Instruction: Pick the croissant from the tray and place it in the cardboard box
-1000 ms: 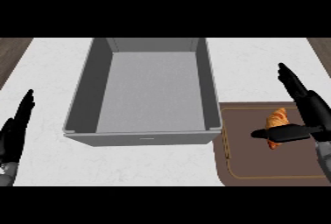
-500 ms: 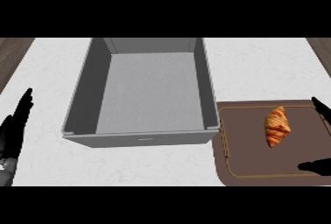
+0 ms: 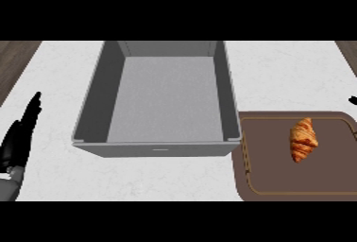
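Lying ungrasped near the tray's (image 3: 254, 189) middle, the croissant (image 3: 304, 139) awaits pickup into the box (image 3: 97, 94) (left hand (image 3: 20, 139) rests straight-fingered at the counter's left edge; right hand's (image 3: 352, 99) fingers unclear).

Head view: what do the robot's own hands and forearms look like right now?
The left hand is glossy black with slim, tapering fingers on a grey forearm at the lower left corner. Of the right hand only a small black tip shows at the right edge. No cables or markings visible.

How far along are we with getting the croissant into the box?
Nothing looks done yet: the croissant lies on the brown tray, and the grey box holds nothing. Neither hand has it: the left hand rests open at the left edge, only a tip of the right hand shows. Picking and placing remain.
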You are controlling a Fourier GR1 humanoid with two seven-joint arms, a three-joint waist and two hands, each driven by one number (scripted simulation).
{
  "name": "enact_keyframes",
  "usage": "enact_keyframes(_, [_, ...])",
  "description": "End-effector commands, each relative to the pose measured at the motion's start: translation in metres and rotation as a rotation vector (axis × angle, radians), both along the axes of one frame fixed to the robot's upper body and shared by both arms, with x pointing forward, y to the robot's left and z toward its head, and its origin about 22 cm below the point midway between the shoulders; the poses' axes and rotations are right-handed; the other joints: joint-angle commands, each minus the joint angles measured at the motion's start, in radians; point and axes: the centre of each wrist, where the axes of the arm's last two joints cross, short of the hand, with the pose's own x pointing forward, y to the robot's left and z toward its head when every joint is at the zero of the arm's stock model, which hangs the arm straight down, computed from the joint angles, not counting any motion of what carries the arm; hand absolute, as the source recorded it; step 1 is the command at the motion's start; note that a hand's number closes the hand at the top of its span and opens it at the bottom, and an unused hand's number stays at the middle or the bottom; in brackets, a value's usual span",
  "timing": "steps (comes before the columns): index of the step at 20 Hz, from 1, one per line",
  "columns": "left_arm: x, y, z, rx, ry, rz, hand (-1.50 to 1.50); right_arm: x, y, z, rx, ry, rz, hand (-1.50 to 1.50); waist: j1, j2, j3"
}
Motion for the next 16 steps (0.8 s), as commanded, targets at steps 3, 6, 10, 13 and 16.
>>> enact_keyframes(3, [0.000,0.014,0.014,0.006,0.001,-0.016,0.00,0.026,0.026,0.012,-0.205,0.239,0.040,-1.50,0.015,0.000,0.000])
enact_keyframes(6, [0.007,-0.002,-0.002,0.004,-0.005,-0.026,0.00,0.047,0.056,0.019,-0.308,0.346,0.051,-1.50,0.021,0.005,-0.001])
enact_keyframes(10, [0.017,-0.013,0.009,0.003,-0.007,-0.009,0.00,0.071,0.072,0.003,-0.297,0.428,0.065,-1.50,0.004,0.001,0.002])
enact_keyframes(13, [0.005,-0.002,0.006,0.008,0.016,-0.011,0.00,0.087,0.096,-0.004,-0.301,0.475,0.057,-1.50,0.003,-0.001,0.001])
enact_keyframes(16, [-0.001,-0.002,-0.002,-0.004,0.005,0.005,0.00,0.086,0.097,-0.019,-0.372,0.474,0.069,-1.50,-0.004,-0.002,0.001])
